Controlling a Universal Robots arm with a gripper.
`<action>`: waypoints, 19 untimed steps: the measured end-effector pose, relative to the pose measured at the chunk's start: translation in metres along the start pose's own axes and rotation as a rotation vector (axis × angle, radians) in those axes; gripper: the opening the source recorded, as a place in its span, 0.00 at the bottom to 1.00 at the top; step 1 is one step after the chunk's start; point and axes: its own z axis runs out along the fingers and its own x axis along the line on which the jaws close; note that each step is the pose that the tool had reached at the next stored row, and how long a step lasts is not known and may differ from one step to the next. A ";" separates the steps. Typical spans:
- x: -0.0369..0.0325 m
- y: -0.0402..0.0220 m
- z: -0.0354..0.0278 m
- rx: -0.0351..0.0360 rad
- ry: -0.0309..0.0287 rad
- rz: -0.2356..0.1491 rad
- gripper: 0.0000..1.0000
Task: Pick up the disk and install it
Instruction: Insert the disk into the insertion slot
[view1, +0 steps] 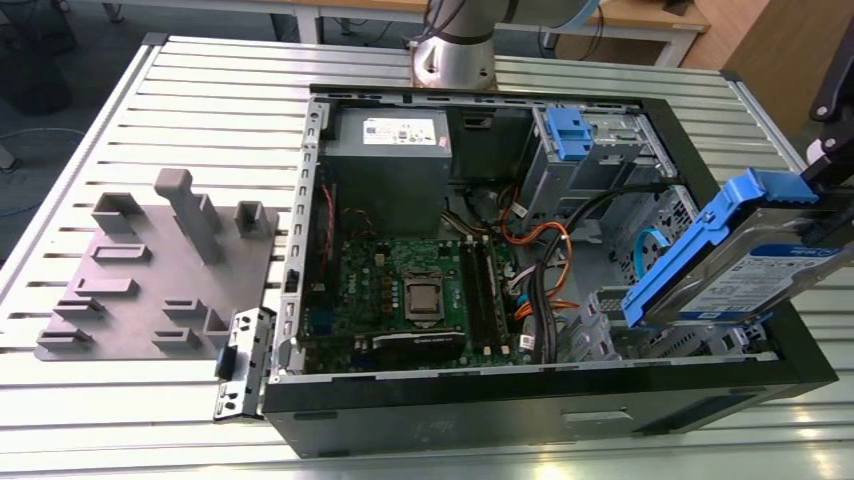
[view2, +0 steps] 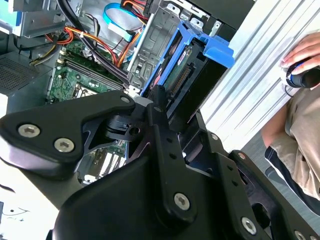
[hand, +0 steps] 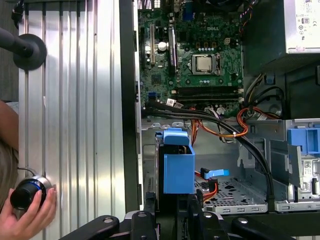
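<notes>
Now end effector (hand: 174, 210) clamped on disk (view1: 727, 262), tilted over PC case (view1: 534, 400); label (view1: 787, 275) txt illegible.

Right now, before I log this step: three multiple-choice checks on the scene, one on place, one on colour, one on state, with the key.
1. Where is the disk?
A. Flat on the grey fixture plate.
B. Tilted, at the open case's end on the exterior view's right.
C. On the table slats outside the case.

2. What colour is its carrier frame?
A. Red.
B. Green.
C. Blue.

3. What are the jaws doing?
A. Shut on the disk.
B. Open and empty.
C. Shut on an orange cable.

Key:
1 B, the exterior view shows it slanted there, off the table.
2 C, the frame is blue in every view.
3 A, the first wrist view shows the disk clamped between them.
</notes>
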 end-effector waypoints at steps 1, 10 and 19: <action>0.0000 0.0000 0.0003 0.0000 -0.0001 0.000 0.35; 0.0001 0.0006 0.0032 0.0000 0.0001 0.000 0.35; -0.0043 0.0010 0.0077 0.0000 -0.0001 0.000 0.35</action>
